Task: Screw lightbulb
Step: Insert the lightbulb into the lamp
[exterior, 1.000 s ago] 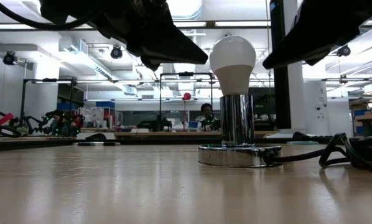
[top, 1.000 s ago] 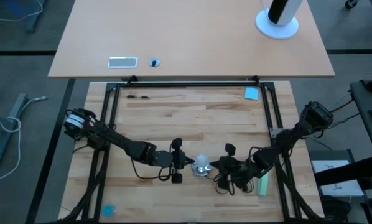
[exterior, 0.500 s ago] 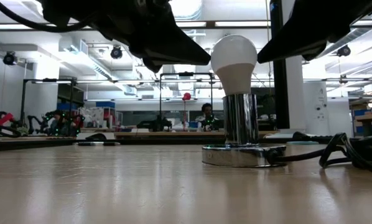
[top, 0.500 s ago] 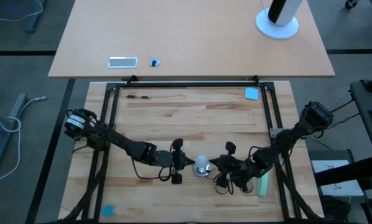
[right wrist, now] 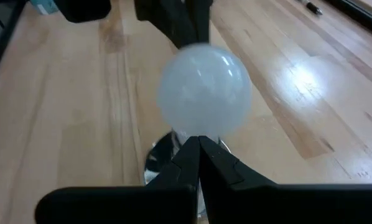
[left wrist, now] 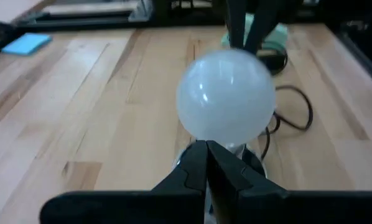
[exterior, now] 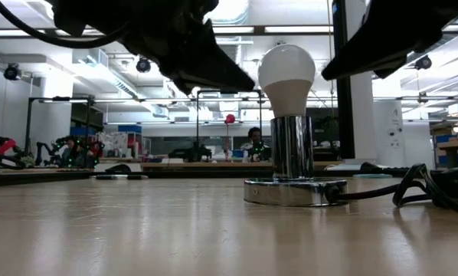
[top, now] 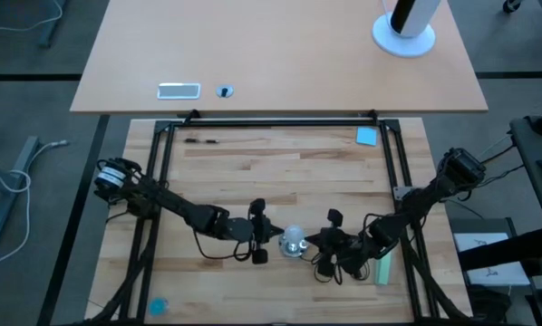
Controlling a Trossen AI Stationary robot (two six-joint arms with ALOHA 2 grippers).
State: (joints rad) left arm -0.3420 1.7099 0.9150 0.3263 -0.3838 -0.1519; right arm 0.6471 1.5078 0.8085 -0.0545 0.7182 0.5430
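Note:
The white frosted lightbulb (exterior: pixel 286 77) stands upright with its base in the silvery socket (exterior: pixel 294 190), which rests on the wooden table near its front edge. My left gripper (top: pixel 273 238) is shut, its tips close to the bulb's left side, slanting down. My right gripper (top: pixel 314 241) is shut too, its tips close to the bulb's right side. Each wrist view shows the bulb (left wrist: pixel 226 96) (right wrist: pixel 204 93) just beyond that arm's shut fingertips, with the other arm's fingers behind the bulb. My left gripper's shut tips (left wrist: pixel 206 146) stand at the lower part of the bulb's globe, on its left side; whether they touch it, I cannot tell. My right gripper's shut tips (right wrist: pixel 198 142) stand likewise at the globe's right side; whether they touch, I cannot tell.
The socket's black cord (exterior: pixel 413 192) loops on the table to the right of the socket. A pale green block (top: pixel 382 269) lies beyond it near the right rail. A blue note (top: pixel 367 136) lies at the far right, a dark pen (top: pixel 201 139) at the far left.

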